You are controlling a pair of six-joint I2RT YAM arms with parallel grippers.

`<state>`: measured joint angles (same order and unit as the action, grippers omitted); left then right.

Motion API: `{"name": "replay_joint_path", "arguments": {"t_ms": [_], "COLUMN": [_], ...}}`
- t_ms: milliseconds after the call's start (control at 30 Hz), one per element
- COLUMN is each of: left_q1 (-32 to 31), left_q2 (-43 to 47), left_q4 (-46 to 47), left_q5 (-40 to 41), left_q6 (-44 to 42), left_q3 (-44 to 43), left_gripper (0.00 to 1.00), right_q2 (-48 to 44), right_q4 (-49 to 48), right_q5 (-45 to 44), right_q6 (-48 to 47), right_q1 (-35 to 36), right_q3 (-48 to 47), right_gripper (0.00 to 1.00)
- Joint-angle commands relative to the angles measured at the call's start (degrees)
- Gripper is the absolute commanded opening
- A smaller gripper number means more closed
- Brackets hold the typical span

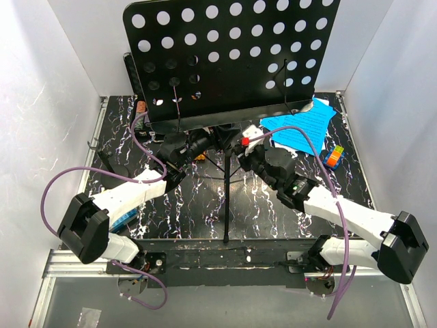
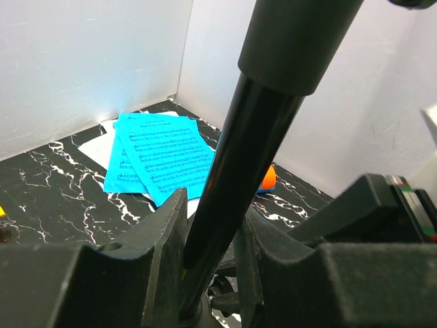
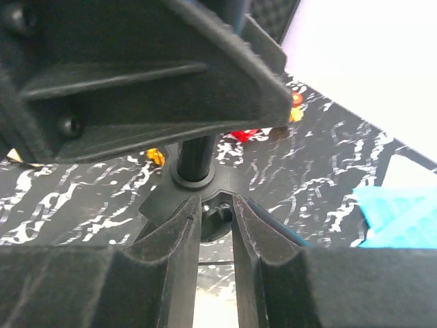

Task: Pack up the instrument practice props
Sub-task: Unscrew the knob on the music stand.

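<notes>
Black music stand (image 1: 225, 44): hole-punched desk, glossy pole (image 2: 232, 178), tripod legs (image 1: 227, 205)

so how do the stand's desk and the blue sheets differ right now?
The stand's desk is black and hole-punched; the blue sheets are printed with notation. The desk stands raised on its pole; the sheets lie flat on the table. The desk is one panel; the sheets are several, overlapping. Both are thin, flat.

Glossy black metal music stand (image 2: 232, 184), matt blue paper sheet-music pages (image 2: 160, 160), glossy marbled tabletop (image 1: 198, 205).
</notes>
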<state>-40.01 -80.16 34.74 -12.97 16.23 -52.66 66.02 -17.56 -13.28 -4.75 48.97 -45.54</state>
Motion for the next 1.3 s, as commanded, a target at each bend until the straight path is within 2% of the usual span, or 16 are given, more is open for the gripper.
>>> {"name": "replay_joint_path", "arguments": {"t_ms": [0,167,267,300,333,367,433,533,667,767,867,967,1267], "left_q1": [-1.8,-1.7,-1.7,-1.7,-1.7,-1.7,-1.7,-1.7,-1.8,-1.7,-1.7,-1.7,-1.7], "left_q2": [-2.9,-2.9,-2.7,-2.7,-2.5,-2.4,-2.3,-2.4,-2.1,-1.3,-0.3,0.4,1.6], "left_q4": [-10.8,-10.6,-11.2,-11.3,-11.3,-11.1,-11.2,-10.7,-11.2,-11.2,-11.2,-10.8,-11.5], "left_q5": [-2.1,-2.1,-2.3,-2.3,-2.1,-2.1,-2.1,-2.1,-2.3,-2.2,-2.2,-2.5,-2.8], "left_q6": [9.0,9.0,8.6,8.3,8.1,8.0,7.9,7.9,8.0,7.6,7.0,6.8,7.2], "left_q3": [1.2,1.2,1.1,1.1,1.2,1.2,1.2,1.2,0.9,1.4,1.9,1.9,1.0], "left_gripper": [0.00,0.00,0.00,0.00,0.00,0.00,0.00,0.00,0.00,0.00,0.00,0.00,0.00], "right_q2": [2.2,2.6,-0.1,-1.1,-2.4,-3.4,-5.4,-6.2,-5.4,-4.1,-1.0,1.3,5.2], "right_q4": [-6.2,-9.1,-0.4,3.4,6.9,10.3,14.8,22.1,24.3,18.5,12.0,8.6,2.7], "right_q5": [-10.2,-15.6,-19.1,-18.6,-16.7,-13.9,-10.7,-1.3,15.9,32.5,42.5,45.8,45.9], "right_q6": [-13.7,-18.1,-8.1,-4.7,-1.8,1.5,8.5,20.2,34.8,46.5,56.8,60.8,62.9], "right_q1": [4.0,7.4,6.9,6.5,5.8,5.1,3.7,-0.8,-8.8,-16.3,-20.3,-21.1,-22.0], "right_q3": [3.3,4.6,0.4,-1.2,-2.6,-3.6,-4.6,-6.9,-6.1,-3.2,-2.5,-3.2,-2.0], "right_gripper": [0.01,0.01,0.01,0.10,0.26,0.48,0.71,0.80,0.80,0.80,0.79,0.74,0.48]}}
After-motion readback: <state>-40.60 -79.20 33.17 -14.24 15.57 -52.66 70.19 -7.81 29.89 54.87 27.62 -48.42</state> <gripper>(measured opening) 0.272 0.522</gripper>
